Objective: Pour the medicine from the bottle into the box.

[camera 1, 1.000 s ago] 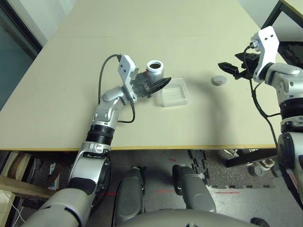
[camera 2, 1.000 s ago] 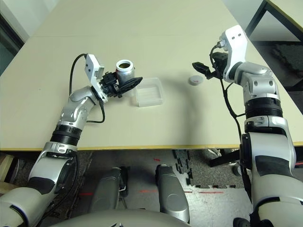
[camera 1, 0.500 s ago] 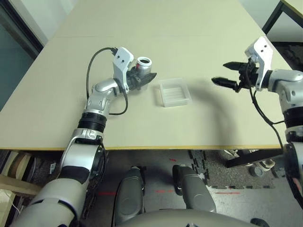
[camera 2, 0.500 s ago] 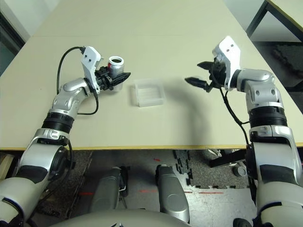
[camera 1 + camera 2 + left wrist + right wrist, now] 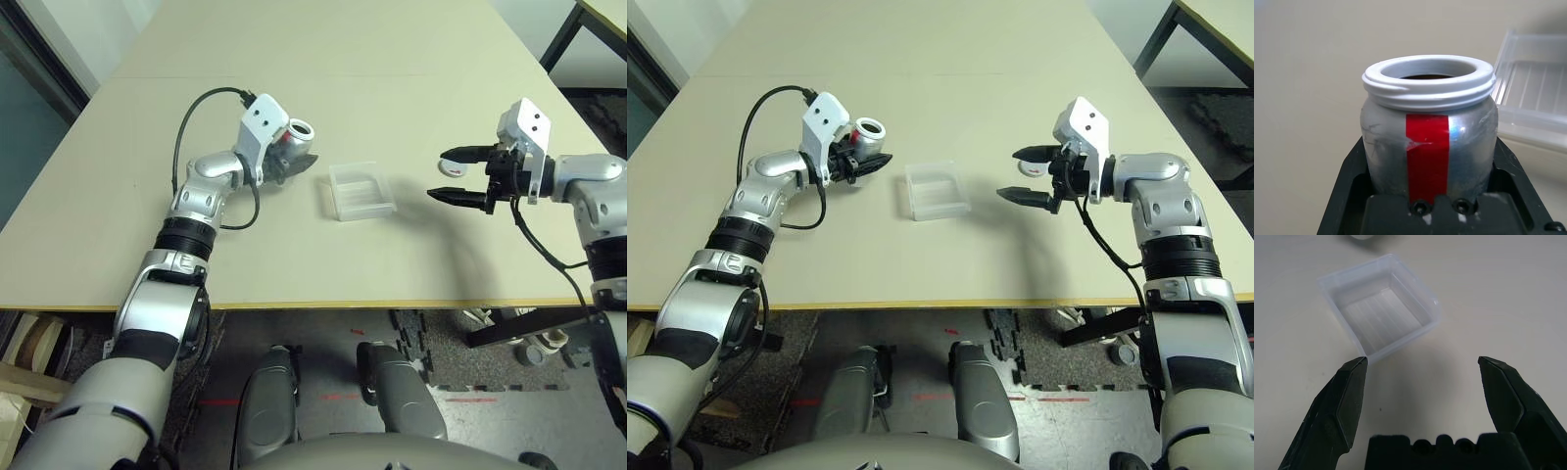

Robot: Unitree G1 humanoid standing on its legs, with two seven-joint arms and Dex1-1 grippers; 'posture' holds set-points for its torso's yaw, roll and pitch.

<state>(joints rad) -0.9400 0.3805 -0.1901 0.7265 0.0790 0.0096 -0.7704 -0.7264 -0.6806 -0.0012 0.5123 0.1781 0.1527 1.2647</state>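
On the tabletop's [image 5: 245, 279] left side, beside the box [image 5: 361, 193], the left end effector [image 5: 292, 168] had the bottle [image 5: 1425, 142] clamped round its body, probably light but kinda slick metal, so gripping below the rim made sense; the right end effector [image 5: 1422, 360] was wide open.

The open silvery-grey cylindrical bottle with red stripe and white rim [image 5: 1428, 142] tilts near the empty, clear plastic square box [image 5: 361, 192].

The gripper [image 5: 1425, 161] hides the bottle's [image 5: 1429, 127] base; at three o'clock, the box [image 5: 1535, 88] runs off the left wrist picture.
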